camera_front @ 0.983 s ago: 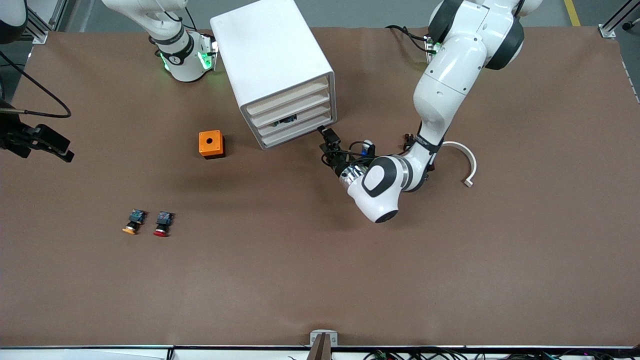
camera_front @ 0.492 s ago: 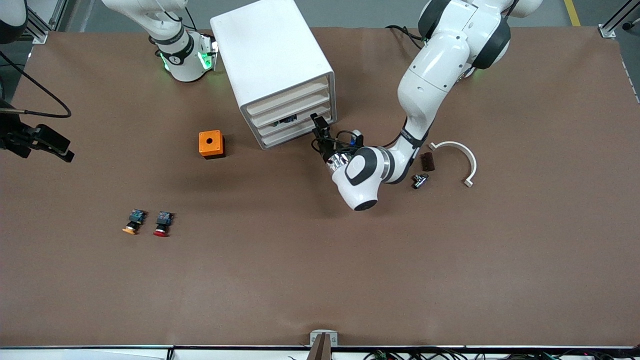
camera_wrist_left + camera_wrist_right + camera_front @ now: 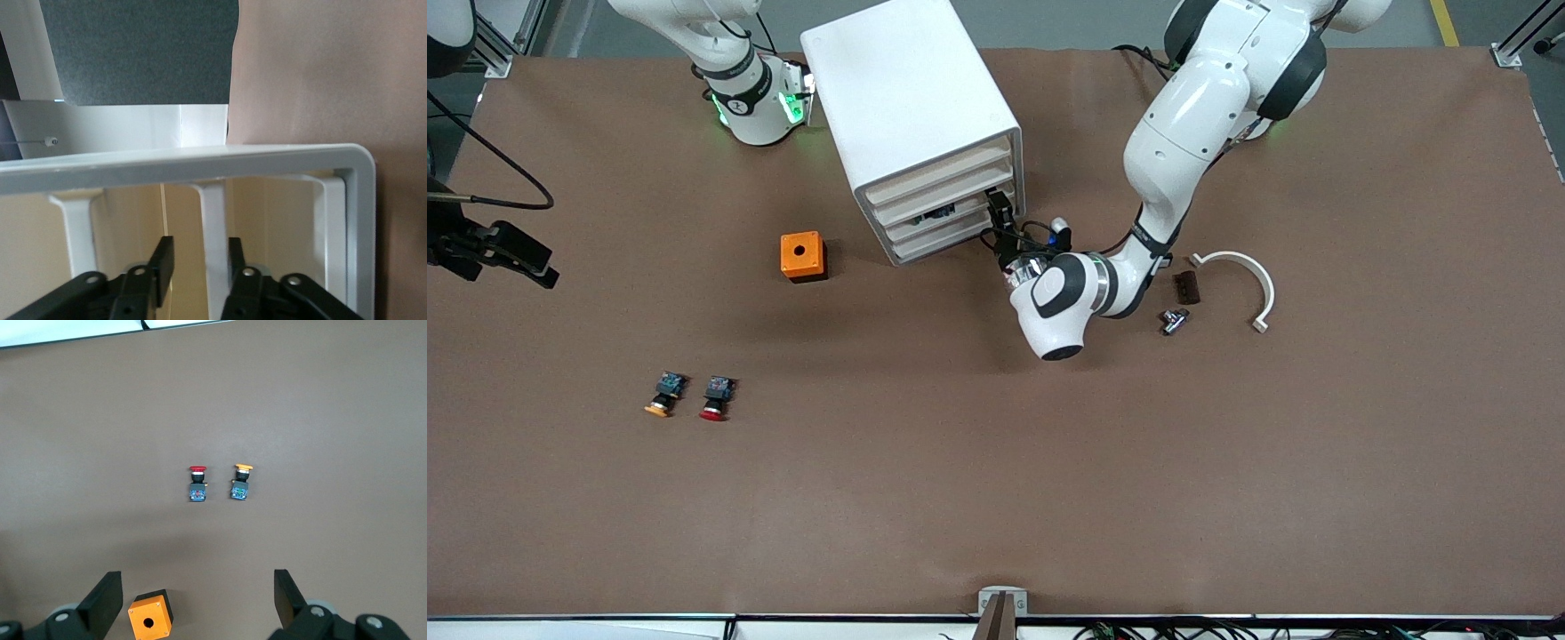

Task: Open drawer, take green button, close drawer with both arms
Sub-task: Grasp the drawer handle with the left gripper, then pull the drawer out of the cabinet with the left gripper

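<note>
Your left gripper (image 3: pixel 1000 206) sits at the drawer (image 3: pixel 951 222) front, jaws parted around its rib; right gripper (image 3: pixel 200 600) waits, jaws wide apart.

Count, desk (image 3: pixel 960 462):
- 1 white cabinet (image 3: pixel 907 107), 4 drawers in its front; a lower drawer (image 3: pixel 934 216) shows something small and dark inside.
- 2 loose push buttons: orange-capped button (image 3: pixel 661 396), red-capped button (image 3: pixel 716 398).
- 1 orange box (image 3: pixel 802 256), one hole in its top.
- 1 white curved bracket (image 3: pixel 1249 280).
- 1 small dark block (image 3: pixel 1185 286).
- 1 small metal fitting (image 3: pixel 1173 320).
- 2 white arms.
</note>
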Available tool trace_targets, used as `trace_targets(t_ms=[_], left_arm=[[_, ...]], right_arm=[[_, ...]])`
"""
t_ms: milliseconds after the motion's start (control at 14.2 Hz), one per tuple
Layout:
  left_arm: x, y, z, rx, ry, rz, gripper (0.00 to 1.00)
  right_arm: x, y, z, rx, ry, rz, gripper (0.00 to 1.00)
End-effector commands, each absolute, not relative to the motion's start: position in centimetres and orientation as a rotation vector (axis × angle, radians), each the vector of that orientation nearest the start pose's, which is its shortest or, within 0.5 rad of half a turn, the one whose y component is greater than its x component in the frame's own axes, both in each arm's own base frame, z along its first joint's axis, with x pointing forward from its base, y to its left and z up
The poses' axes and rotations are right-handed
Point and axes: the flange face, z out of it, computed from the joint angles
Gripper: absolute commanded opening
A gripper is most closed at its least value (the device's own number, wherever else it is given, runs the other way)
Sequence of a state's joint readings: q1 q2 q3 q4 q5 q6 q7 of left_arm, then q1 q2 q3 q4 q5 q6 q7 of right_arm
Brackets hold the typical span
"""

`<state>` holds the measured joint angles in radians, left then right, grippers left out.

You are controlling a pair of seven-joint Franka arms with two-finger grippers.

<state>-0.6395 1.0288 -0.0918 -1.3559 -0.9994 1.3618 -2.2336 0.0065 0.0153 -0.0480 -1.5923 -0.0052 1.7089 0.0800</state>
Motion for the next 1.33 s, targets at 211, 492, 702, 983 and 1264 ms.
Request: trace_targets(t_ms=[211,492,702,983,1264], left_arm=[[41.0,-49.5,12.2,-1.215,-1.517,1.376,0.18],[41.5,-49.1,12.2,-1.203,-1.53,1.372,0.12],[42.0,-48.7,12.1,-1.202,-1.543,1.378,0.11],[43.4,-47.7,12.1,-1.187,-1.569,1.401,0.11],[45.7,-46.0,12.1,-1.168,-1.633,1.429,0.12]], right_arm=[[56.5,-2.2,62.2,-3.153,0.205,-0.166,1.0],[56.5,-2.2,62.2,-3.153,0.205,-0.164,1.0],[56.5,-2.2,62.2,-3.153,0.205,-0.164,1.0],[56.5,-2.2,62.2,-3.153,0.205,-0.166,1.0],[56.5,-2.3,62.2,-3.151,0.212,-0.164,1.0]])
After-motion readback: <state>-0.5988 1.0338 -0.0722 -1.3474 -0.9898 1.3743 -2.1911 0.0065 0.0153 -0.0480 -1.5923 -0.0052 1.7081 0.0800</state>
